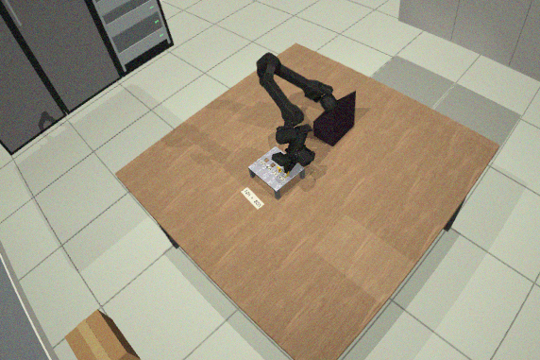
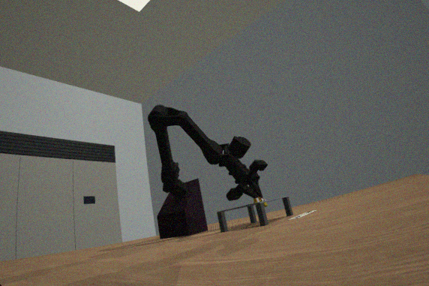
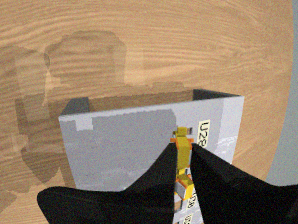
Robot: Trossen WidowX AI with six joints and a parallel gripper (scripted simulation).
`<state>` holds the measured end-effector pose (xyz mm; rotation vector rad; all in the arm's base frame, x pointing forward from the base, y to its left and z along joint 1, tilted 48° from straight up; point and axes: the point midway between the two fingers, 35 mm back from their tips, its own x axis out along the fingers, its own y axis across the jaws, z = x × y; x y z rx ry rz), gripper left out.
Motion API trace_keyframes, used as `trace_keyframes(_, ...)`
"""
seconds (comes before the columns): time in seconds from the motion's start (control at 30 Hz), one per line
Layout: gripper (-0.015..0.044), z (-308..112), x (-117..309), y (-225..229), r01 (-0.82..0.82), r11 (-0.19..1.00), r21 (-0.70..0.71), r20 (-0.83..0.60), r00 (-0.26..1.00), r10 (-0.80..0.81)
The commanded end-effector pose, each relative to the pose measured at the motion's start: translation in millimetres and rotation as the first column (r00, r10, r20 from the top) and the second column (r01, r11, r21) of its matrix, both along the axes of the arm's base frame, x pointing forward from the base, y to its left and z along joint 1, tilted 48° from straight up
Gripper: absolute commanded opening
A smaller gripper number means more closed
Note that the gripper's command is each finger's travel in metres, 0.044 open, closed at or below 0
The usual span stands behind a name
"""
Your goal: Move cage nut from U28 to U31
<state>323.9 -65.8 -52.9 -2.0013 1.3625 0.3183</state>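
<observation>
On the wooden desk (image 1: pixel 378 190) (image 2: pixel 337 233) stands one rail plate (image 1: pixel 277 183) (image 2: pixel 240 208) (image 3: pixel 120 150) on four short legs, with one paper label (image 1: pixel 252 197) (image 2: pixel 303 215) lying flat near it and one dark block (image 1: pixel 334 126) (image 2: pixel 184 211) beside the single black arm (image 1: pixel 278 95) (image 2: pixel 199 136); the arm's two fingers are closed on one yellow cage nut (image 3: pixel 183 152), which is at the plate beside the one U28 marking (image 3: pixel 203 133). One other yellow piece (image 3: pixel 185 186) shows just beside it between the dark fingers in the wrist view, though whether the gripped nut sits in its hole or above it I cannot tell

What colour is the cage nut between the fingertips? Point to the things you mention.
Yellow with orange edges (image 3: pixel 184 154); the wrist view shows it best.
</observation>
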Motion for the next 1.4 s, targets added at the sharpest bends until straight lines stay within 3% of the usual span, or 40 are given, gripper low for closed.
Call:
trace_keyframes(0.0, 0.0025, -0.3, 0.1, 0.1, -0.006, 1.000, -0.001, -0.001, 1.000, 0.006)
trace_keyframes(1.37, 0.0025, 0.5, 3.6, 0.9, 0.013, 1.000, 0.003, -0.017, 1.000, -0.013)
